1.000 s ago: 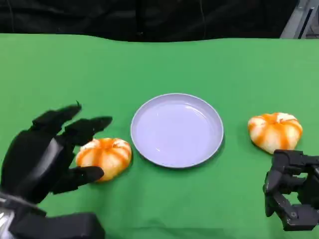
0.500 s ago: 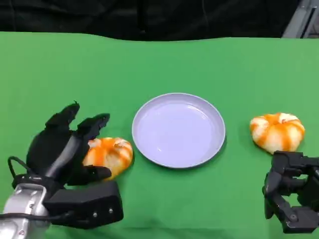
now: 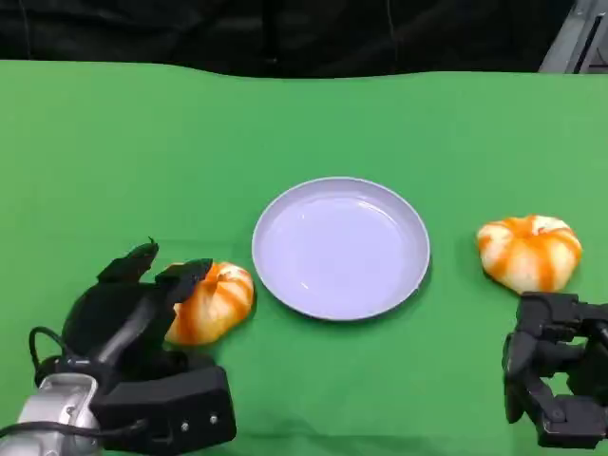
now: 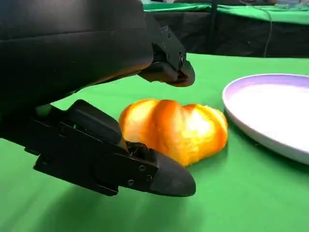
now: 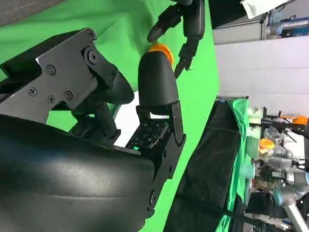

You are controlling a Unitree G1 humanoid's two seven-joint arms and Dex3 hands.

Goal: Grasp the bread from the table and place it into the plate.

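Observation:
An orange-and-white round bread [image 3: 217, 300] lies on the green table just left of the lilac plate [image 3: 340, 249]. My left hand [image 3: 133, 315] reaches over it from the left, fingers draped above its top. In the left wrist view the bread [image 4: 176, 128] sits between the upper fingers [image 4: 166, 72] and the thumb [image 4: 145, 171]; a gap shows above the bread. The plate [image 4: 270, 104] holds nothing. A second bread of the same kind [image 3: 529, 252] lies right of the plate. My right hand [image 3: 556, 380] rests near the table's front edge, fingers curled in on nothing.
Green cloth [image 3: 313, 123] covers the table, with a black backdrop behind it. The right wrist view looks past my right hand [image 5: 120, 125] and catches the left hand's fingers [image 5: 186, 29] over a bit of orange bread [image 5: 163, 50] far off.
My left hand has dropped lower and opened wider, its fingers over the left bread. The right hand has stayed put.

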